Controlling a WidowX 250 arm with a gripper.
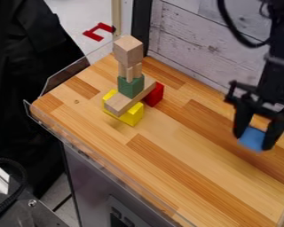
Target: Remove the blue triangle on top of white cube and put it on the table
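In the camera view, your hand [253,141] hangs at the right over the counter [198,175], its two fingers clamped on the blue block [251,139] between their tips; you can't tell whether that block touches the wood below. Well apart, toward the far left, you have a tower: a pale wooden cube [128,51] on slim wooden pieces [129,71], those on a green block [131,87], and that on a plank [122,104] lying across a yellow block [134,116]. Just right of the plank sits a red block [155,95].
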